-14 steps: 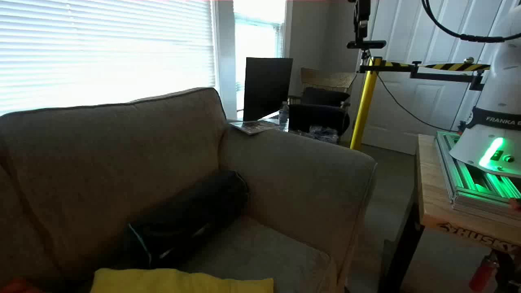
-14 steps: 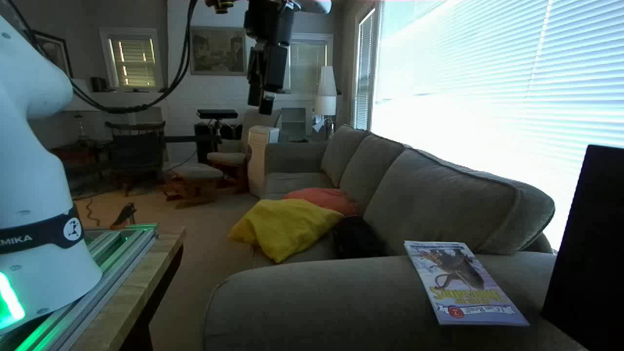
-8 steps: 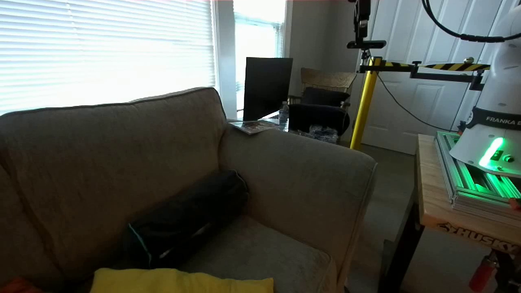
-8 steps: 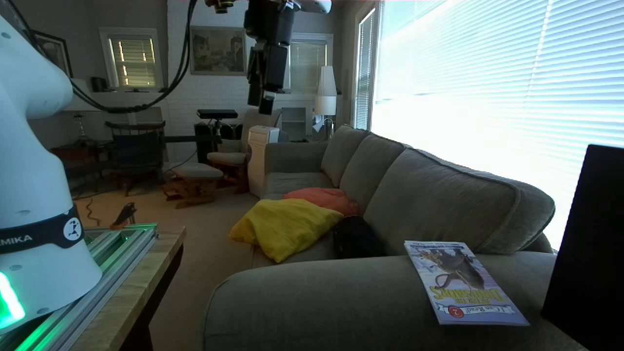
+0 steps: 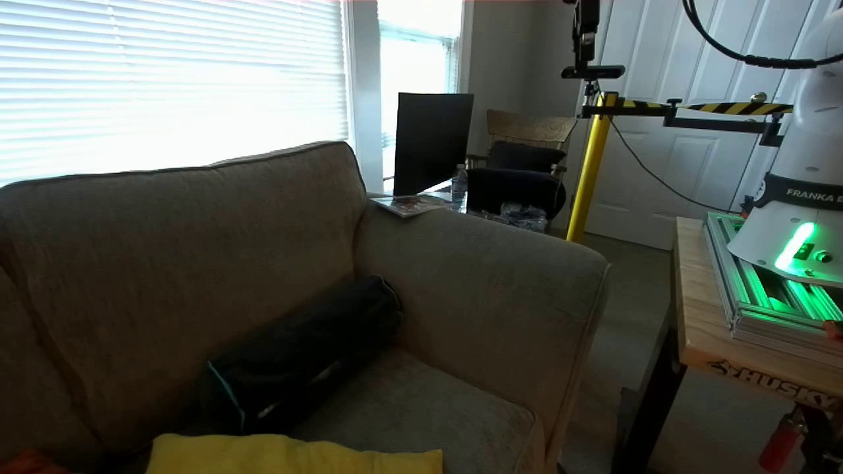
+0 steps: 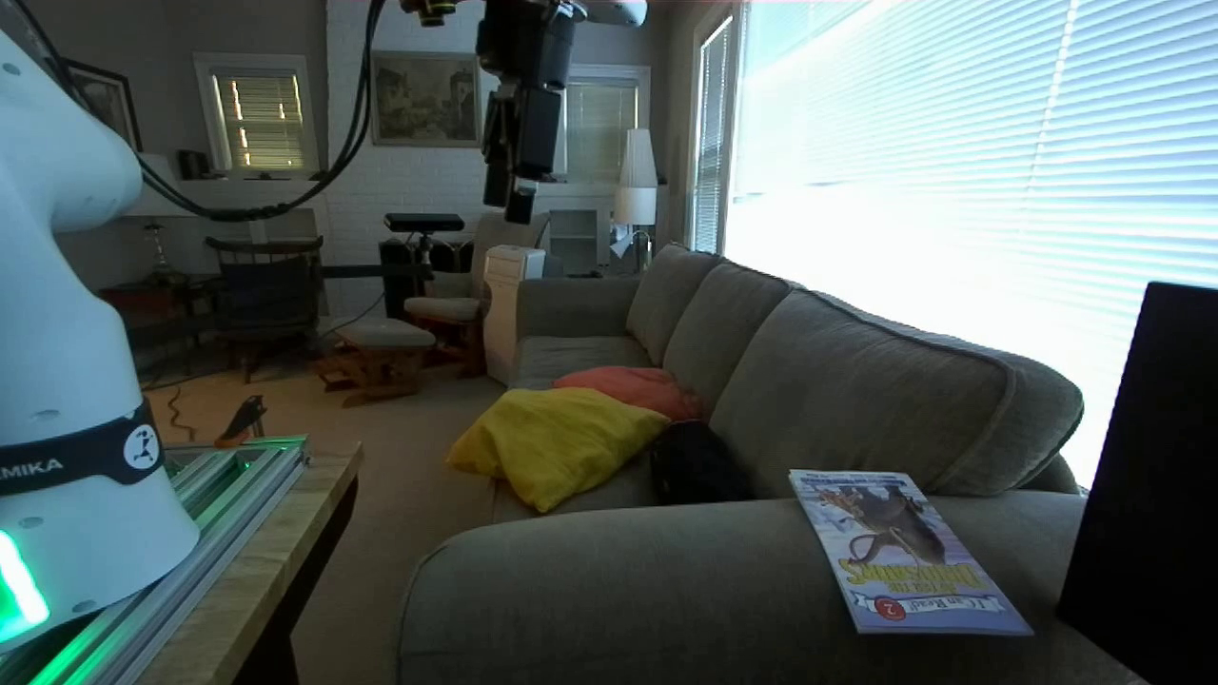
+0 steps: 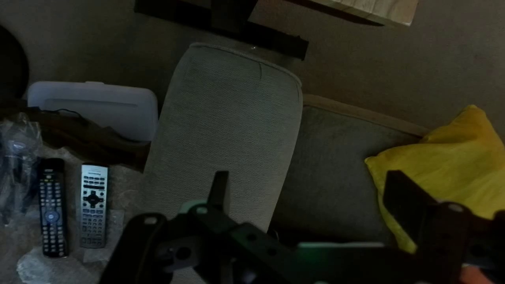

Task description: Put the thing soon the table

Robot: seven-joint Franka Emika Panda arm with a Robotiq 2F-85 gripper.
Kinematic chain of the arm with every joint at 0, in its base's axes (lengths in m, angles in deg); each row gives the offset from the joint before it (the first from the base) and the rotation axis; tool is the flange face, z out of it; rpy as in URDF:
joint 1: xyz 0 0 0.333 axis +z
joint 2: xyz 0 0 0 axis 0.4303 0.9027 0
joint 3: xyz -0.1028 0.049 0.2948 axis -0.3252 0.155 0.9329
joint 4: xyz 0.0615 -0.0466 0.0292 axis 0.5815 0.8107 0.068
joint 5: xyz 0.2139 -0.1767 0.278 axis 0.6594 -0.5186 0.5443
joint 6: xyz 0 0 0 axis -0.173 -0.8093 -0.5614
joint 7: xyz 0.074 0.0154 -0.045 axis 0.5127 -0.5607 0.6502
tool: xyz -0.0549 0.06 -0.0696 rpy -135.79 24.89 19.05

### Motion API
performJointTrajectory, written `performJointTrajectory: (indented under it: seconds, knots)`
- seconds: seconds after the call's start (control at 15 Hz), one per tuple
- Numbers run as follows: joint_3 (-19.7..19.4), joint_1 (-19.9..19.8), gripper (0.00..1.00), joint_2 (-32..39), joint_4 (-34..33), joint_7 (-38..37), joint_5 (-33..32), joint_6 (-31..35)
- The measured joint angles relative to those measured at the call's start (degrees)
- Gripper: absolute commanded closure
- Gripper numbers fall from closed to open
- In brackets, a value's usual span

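The pincer [image 7: 307,187] hangs above the sofa arm [image 7: 232,126], spread wide and empty, presumably ready to grasp. The task's thing may be the book [image 6: 909,552], resting flat because that broad sofa arm supports it, or the silver remote [image 7: 94,207] nearby. The destination bench cannot be identified.

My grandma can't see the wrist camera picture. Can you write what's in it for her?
The robot's open black jaws cross the bottom of a picture looking down on a grey sofa arm. On the right, a yellow pillow lies partly on the seat; on the left, a black remote and a silver remote lie side by side near clear plastic.
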Motion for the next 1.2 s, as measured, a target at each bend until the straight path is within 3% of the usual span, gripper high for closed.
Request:
performJointTrajectory:
  seconds: [0.2,0.47,0.8,1.2]
  knots:
    - [0.3,-0.3,0.0,0.2,0.0,-1.1,0.0,0.7]
    - [1.0,-2.0,0.0,5.3,-1.9,-10.2,0.1,9.6]
    - [0.9,-4.5,0.0,21.9,-11.5,-20.6,1.6,17.9]
    - [-0.4,-7.8,0.0,42.6,-30.2,-24.5,7.8,14.0]
